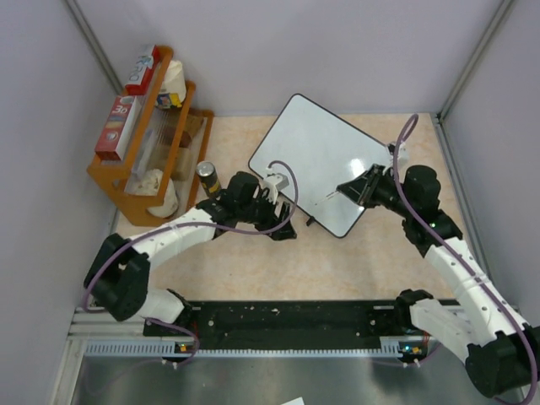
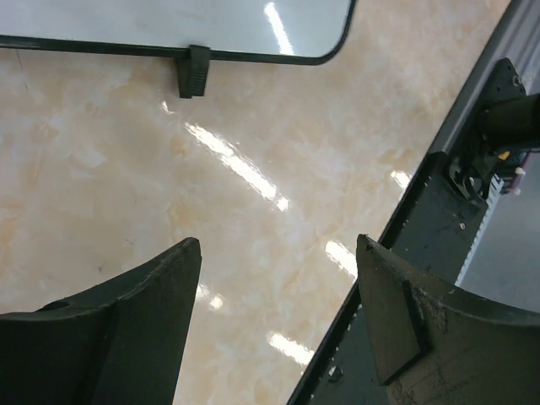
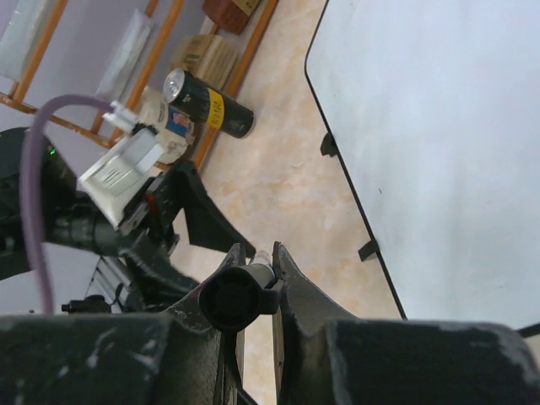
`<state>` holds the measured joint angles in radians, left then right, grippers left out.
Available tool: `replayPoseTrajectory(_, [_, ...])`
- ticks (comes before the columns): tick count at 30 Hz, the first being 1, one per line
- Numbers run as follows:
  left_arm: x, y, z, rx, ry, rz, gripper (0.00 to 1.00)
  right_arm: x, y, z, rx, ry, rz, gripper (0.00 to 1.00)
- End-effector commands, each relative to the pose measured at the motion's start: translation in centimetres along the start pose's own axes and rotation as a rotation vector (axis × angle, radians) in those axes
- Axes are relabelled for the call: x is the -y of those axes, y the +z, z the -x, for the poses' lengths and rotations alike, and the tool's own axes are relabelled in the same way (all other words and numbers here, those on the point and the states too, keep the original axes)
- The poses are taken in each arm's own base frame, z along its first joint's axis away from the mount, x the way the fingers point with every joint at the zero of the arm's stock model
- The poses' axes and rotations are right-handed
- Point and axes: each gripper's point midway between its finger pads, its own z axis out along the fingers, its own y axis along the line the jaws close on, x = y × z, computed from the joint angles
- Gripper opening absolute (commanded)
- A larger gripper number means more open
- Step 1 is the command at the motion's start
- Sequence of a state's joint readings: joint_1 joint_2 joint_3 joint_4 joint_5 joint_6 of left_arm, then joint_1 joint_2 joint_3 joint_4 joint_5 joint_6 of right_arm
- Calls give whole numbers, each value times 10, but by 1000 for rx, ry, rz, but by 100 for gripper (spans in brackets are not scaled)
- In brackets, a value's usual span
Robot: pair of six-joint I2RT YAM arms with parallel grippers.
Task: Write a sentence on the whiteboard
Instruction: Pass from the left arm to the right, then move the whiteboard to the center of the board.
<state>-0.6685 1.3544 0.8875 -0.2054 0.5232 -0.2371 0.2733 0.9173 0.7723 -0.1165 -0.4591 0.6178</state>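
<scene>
Top external: right gripper (image 1: 353, 187) clamps marker (image 1: 331, 194), tip angled toward blank whiteboard (image 1: 308, 143) at centre frame, ready for writing; left gripper (image 2: 278, 249) has jaws apart, empty.

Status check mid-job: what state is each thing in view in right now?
Whiteboard: propped at a slant, no writing visible.
Marker: gripped in the right jaws, tip over the whiteboard; contact unclear.
Left gripper: open, empty, near the whiteboard's edge.
Right gripper: shut on the marker.
Can: upright beside the rack.
Rack: standing, stocked.
</scene>
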Motion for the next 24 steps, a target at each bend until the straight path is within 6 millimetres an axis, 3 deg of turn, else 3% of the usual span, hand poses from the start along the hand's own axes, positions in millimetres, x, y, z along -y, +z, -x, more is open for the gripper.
replayPoseTrajectory(1, [-20, 32, 21, 85, -49, -22, 78, 0, -16, 19, 73, -84, -61, 0])
replayPoseTrajectory(5, [-35, 59, 29, 82, -79, -61, 78, 9, -28, 27, 118, -129, -133, 0])
replayPoseTrajectory(6, [-43, 70, 22, 56, -98, -60, 78, 12, -30, 26, 120, -130, -148, 0])
replayPoseTrajectory(7, [-42, 76, 32, 71, -86, -77, 78, 11, -34, 28, 129, -134, -149, 0])
replayPoseTrajectory(9, [-53, 90, 24, 42, -105, -76, 78, 14, -38, 32, 144, -140, -165, 0])
replayPoseTrajectory(10, [-53, 95, 30, 57, -88, -81, 78, 12, -42, 33, 154, -143, -164, 0])
replayPoseTrajectory(15, [-74, 117, 26, 65, -94, -52, 78, 9, -53, 40, 185, -175, -177, 0])
replayPoseTrajectory(20, [-82, 137, 20, 80, -98, -41, 77, 7, -58, 43, 198, -187, -188, 0])
replayPoseTrajectory(24, [-70, 150, 10, 73, -95, -74, 73, 7, -60, 44, 203, -188, -190, 0])
